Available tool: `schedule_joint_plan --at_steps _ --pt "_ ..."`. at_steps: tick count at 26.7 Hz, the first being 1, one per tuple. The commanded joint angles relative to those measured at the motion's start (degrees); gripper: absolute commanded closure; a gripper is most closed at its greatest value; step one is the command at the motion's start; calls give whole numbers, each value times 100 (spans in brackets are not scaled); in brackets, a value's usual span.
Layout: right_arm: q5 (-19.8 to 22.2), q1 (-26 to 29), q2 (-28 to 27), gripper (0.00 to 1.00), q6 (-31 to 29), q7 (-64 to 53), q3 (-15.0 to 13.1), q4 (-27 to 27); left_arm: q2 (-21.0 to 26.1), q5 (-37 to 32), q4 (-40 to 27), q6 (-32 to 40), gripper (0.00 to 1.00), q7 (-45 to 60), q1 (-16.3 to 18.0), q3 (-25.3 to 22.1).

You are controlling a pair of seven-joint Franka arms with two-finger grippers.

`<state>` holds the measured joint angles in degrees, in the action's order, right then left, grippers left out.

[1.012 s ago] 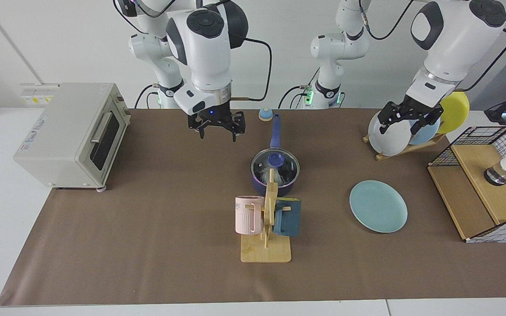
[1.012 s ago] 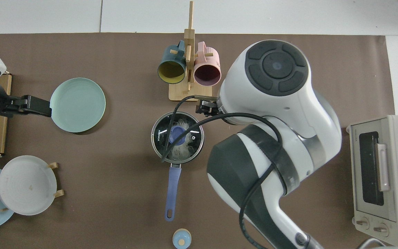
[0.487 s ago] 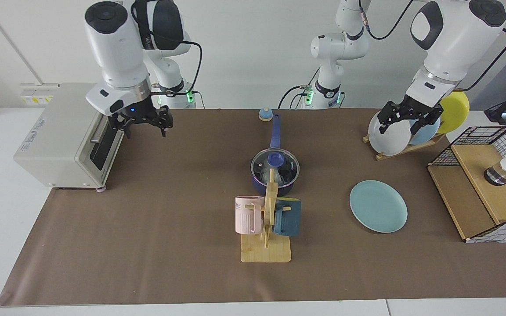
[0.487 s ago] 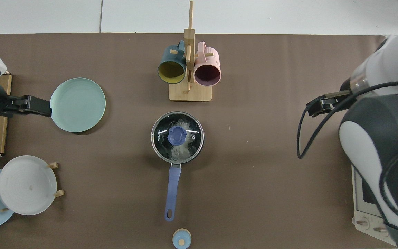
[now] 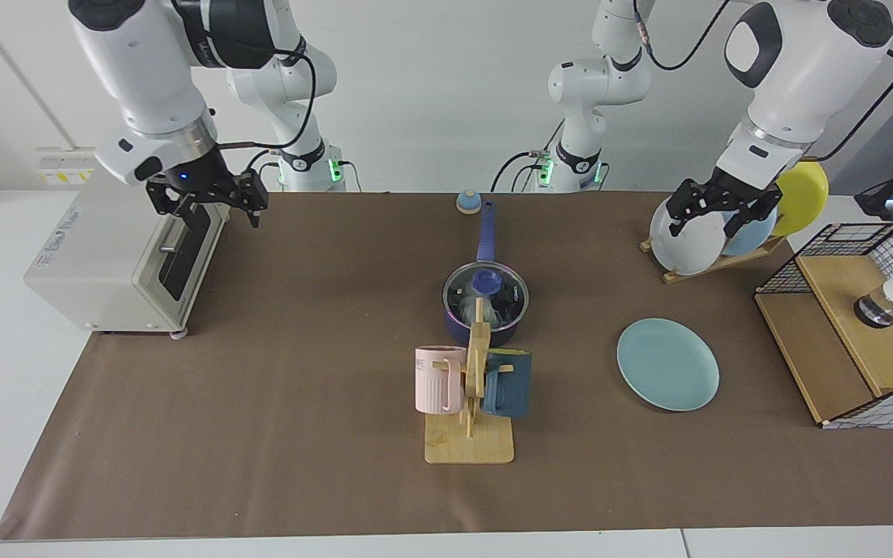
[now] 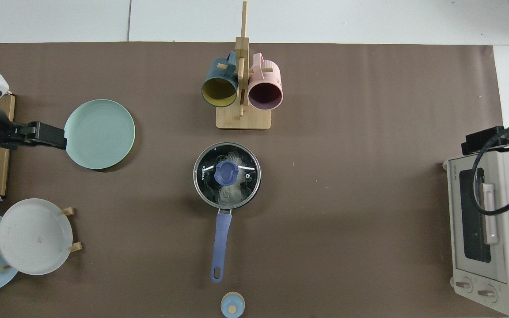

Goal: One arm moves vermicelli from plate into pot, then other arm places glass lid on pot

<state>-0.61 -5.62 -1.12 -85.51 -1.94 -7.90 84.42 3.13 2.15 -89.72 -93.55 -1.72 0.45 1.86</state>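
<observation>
The navy pot (image 5: 504, 334) stands mid-table, its long blue handle (image 6: 221, 238) pointing toward the arms' bases. The glass lid (image 6: 248, 164) with its blue knob (image 5: 486, 280) sits flat on the pot. White vermicelli (image 6: 231, 194) shows through the glass inside the pot. The pale teal plate (image 5: 667, 364) lies bare on the mat, apart from the pot. My right gripper (image 5: 205, 208) hovers open and empty over the toaster oven's front corner, far from the pot. My left gripper (image 5: 706, 223) hangs open and empty in front of the plate rack.
A toaster oven (image 5: 117, 240) stands at the facing view's left. A wooden mug stand (image 5: 471, 442) holds a pink mug (image 5: 437, 380) and a blue mug (image 5: 510, 385) just in front of the pot. Plate rack (image 5: 725, 260), wire basket (image 5: 849, 325), small blue knob (image 5: 468, 202).
My right arm has swung away from beside the pot, across the mat to the toaster oven, and risen slightly. The lidded pot, the plate and the left arm have not moved.
</observation>
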Motion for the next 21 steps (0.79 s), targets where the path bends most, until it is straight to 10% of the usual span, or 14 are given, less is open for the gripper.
schedule_joint_plan --at_steps 1,21 --pt "-71 703 94 0 -1 -96 623 145 -119 -12 -72 -67 0 75 -19 -1" --pt "-36 677 155 0 -54 -87 606 207 -119 -12 -72 -67 0 75 -28 -1"
